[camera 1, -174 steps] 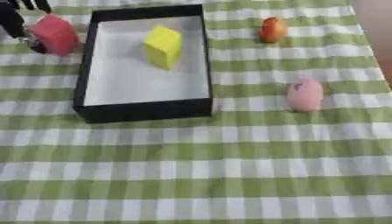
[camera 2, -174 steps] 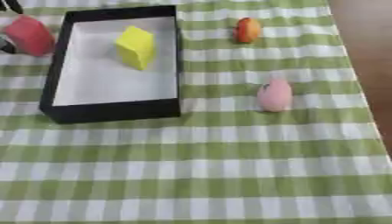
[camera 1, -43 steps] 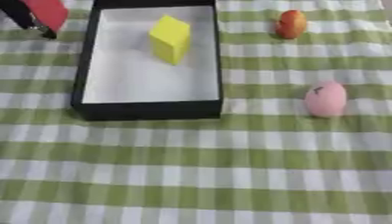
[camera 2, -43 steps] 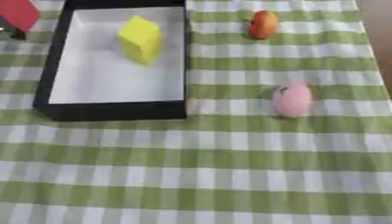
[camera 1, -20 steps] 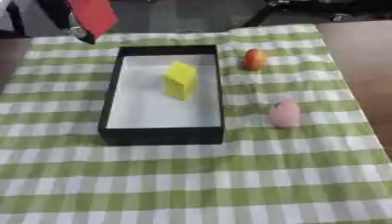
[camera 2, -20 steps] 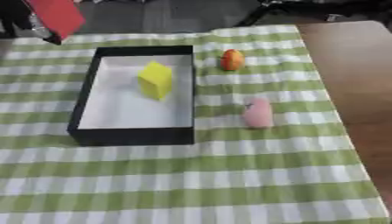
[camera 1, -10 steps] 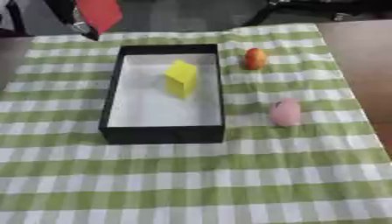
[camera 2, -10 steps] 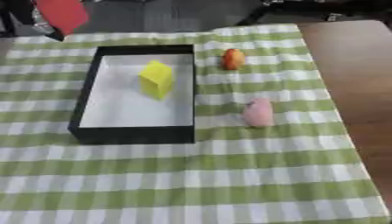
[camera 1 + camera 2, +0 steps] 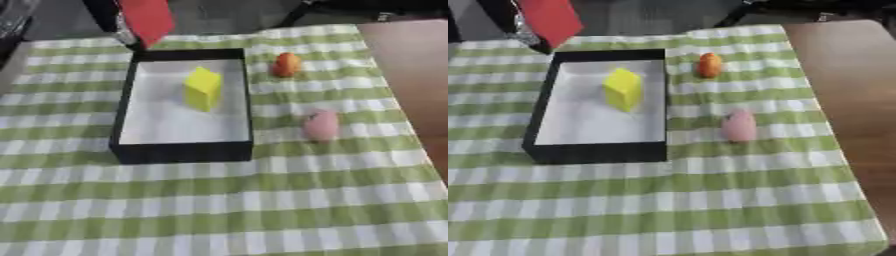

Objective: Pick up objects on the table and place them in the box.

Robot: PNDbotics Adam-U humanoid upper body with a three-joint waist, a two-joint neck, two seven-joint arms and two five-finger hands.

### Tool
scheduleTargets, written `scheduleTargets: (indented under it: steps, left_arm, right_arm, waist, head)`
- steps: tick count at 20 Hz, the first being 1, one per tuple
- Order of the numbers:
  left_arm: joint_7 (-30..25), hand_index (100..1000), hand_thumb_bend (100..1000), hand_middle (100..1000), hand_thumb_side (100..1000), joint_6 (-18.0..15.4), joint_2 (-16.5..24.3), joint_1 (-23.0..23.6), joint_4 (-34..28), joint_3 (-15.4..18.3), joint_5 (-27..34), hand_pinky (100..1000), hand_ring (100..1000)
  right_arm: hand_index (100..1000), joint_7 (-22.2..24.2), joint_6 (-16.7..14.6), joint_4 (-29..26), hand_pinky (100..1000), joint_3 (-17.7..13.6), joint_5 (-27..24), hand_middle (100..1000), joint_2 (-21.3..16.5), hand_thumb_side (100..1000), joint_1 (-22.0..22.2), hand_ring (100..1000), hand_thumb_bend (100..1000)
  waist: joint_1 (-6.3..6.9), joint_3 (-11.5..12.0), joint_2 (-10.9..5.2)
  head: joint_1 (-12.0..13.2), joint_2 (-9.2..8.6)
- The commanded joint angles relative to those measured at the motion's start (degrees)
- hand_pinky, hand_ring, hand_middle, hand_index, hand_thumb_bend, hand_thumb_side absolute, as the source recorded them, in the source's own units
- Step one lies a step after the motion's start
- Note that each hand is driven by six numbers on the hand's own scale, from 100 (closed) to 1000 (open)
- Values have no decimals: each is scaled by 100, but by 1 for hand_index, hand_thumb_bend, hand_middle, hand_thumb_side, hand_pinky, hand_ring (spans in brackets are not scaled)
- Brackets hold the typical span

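- Left eye view: the left hand (image 9: 118, 22) comes in at the top left as a dark shape beside a red block (image 9: 147, 19), which hangs above the far rim of the black box (image 9: 182, 150). The hand seems to carry the block, but how its fingers lie round it cannot be told — only a dark arm and a bit of silver show.
- In the same view a yellow block (image 9: 203, 88) stands inside the box on its white floor, toward the far half. On the green checked cloth (image 9: 219, 210), right of the box, lie an orange rounded thing (image 9: 285, 64) near the far corner and a pink rounded thing (image 9: 321, 125) beside the near half, both apart from the box wall.
- Right eye view: the same layout, with bare brown table (image 9: 846, 85) along the right edge. The right hand shows in neither view.
- Step in hand, as a judgement: the red block is being brought to the box. The next move calls for carrying it nearer over the open floor — clear of the yellow block — then lowering and releasing. The orange and pink things remain to be picked.
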Motion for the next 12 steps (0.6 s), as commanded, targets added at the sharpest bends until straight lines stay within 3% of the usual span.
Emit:
scheduleTargets:
  steps: [1,6,12]
  left_arm:
    - [66,669,623,579,100,155,-15,-142,-82,-82,169,432,503]
    - [108,671,625,584,100,356,3,61,-175,-381,274,437,509]
    - [234,676,656,592,100,338,-159,232,-173,-603,-104,447,528]
  right_arm:
    - [881,18,-5,-81,756,-31,-13,717,-97,782,-120,680,100]
    - [881,5,0,-76,756,-37,-7,717,-97,785,-115,680,100]
    - [881,11,12,-63,756,-23,-3,717,-53,789,-116,680,100]
  waist:
    - [16,-10,-143]
    - [10,1,-107]
    - [-11,-7,-92]
  head:
    - [6,32]
    - [4,32]
    - [16,32]
